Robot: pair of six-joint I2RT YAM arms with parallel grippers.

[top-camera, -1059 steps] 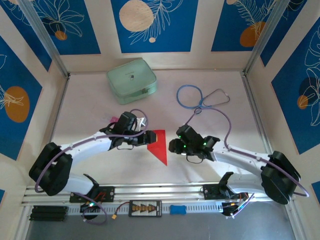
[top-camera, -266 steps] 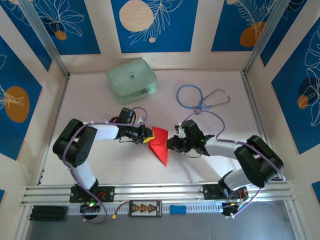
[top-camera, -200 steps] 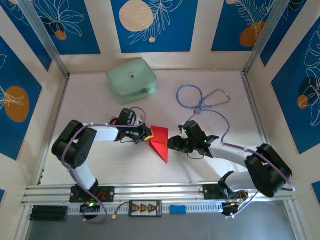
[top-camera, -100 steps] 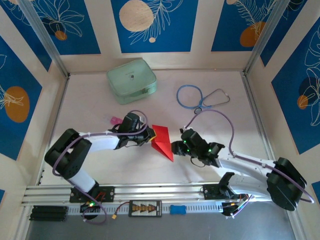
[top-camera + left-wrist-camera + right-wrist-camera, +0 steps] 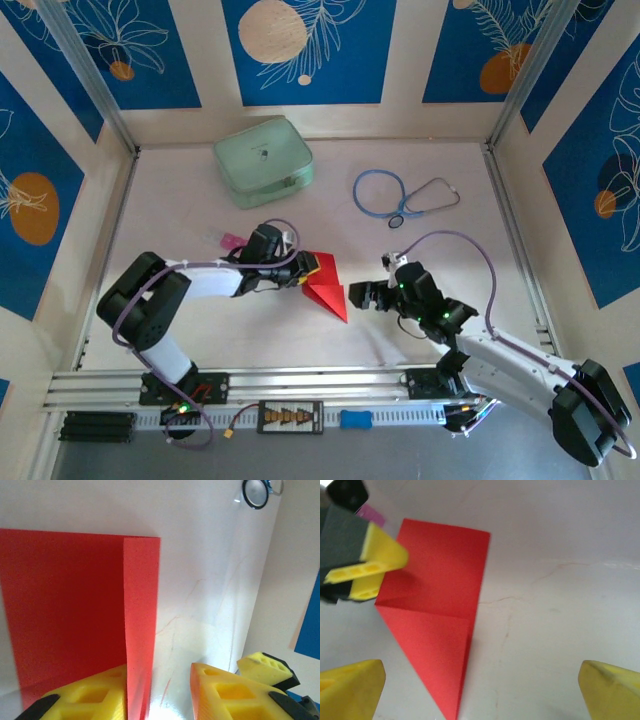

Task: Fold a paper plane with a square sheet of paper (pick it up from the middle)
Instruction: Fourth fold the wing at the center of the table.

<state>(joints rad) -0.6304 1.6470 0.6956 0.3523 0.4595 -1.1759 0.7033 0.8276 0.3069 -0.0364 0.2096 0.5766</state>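
- The paper (image 5: 322,286), folded to a red dart shape, lies flat near the middle of the tabletop (image 5: 260,330), its point aimed near and to the right.
- The left claw (image 5: 308,272) sits at the paper's far left corner.
- In the left wrist view one finger (image 5: 85,700) rests over the red sheet and the other (image 5: 225,695) over bare tabletop. The paper's folded edge runs between them, so the jaws stand narrowly apart with nothing pinched.
- The right claw (image 5: 361,297) hangs just right of the paper, clear of it.
- In the right wrist view its fingers (image 5: 352,685) stand wide apart at the two bottom corners. The paper (image 5: 437,605) lies ahead, closer to the left one and untouched.
- A half second earlier the right claw was up against the paper's right edge; it has since drawn back to the near right and opened fully.
- The left claw was then closed at the corner and has now parted.
- The paper has kept its place.
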